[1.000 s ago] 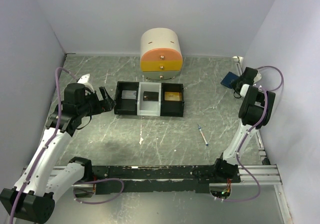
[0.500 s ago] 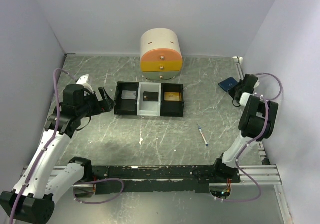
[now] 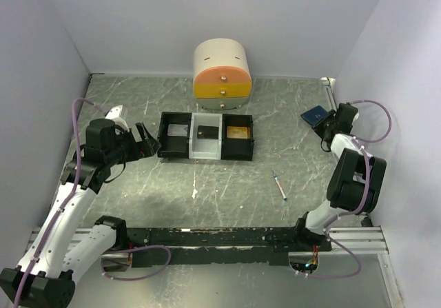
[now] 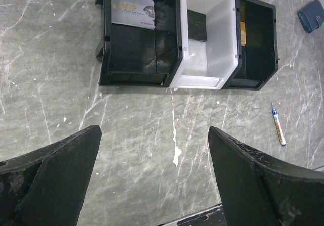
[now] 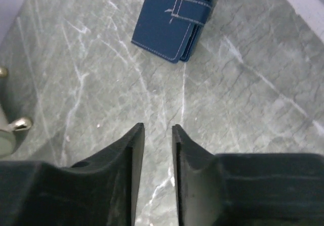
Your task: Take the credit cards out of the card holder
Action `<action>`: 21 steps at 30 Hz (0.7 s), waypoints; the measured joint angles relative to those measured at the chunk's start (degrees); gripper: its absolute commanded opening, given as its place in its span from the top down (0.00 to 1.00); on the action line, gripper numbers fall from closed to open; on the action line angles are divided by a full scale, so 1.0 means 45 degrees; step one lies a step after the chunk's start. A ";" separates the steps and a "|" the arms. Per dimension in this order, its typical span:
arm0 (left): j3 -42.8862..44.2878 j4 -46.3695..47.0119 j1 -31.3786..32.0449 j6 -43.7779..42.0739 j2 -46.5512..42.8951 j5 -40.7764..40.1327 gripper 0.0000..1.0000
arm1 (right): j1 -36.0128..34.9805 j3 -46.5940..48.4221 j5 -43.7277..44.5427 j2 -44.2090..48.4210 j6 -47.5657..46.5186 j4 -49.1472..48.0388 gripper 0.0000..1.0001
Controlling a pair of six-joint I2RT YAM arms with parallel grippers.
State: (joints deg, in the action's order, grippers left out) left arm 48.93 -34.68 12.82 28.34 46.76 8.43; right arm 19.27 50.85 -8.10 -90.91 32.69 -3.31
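Observation:
The card holder (image 5: 174, 21) is a dark blue wallet, folded shut with its clasp strap across it, lying flat at the far right of the table (image 3: 315, 114). My right gripper (image 5: 158, 130) hovers just short of it, open by a narrow gap with nothing between the fingers. My left gripper (image 4: 154, 131) hangs wide open and empty over bare table, just left of the tray (image 4: 136, 78). Three credit cards lie in the tray: a silver one (image 4: 132, 13) in the left compartment, a dark one (image 4: 196, 25) in the middle, a tan-gold one (image 4: 243, 33) on the right.
A round cream-and-orange drawer cabinet (image 3: 221, 74) stands behind the black-and-white tray (image 3: 207, 158). A thin white pen (image 3: 279, 185) lies right of centre. Side walls close in on both sides, the right one close to the right arm.
The right arm has drawn back toward the near side. The card holder shifted slightly left and now lies free ahead of the fingers. The left arm barely moved.

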 measured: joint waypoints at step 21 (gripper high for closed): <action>-0.0005 -0.0068 0.0000 0.0112 0.0627 0.0034 0.00 | -0.0034 0.4979 0.2103 -0.6067 0.0981 -0.0350 0.36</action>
State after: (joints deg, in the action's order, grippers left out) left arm 48.90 -34.98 12.82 28.84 49.58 8.58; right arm 19.11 73.25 1.37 -118.21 37.10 -4.89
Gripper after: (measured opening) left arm 0.994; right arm 0.637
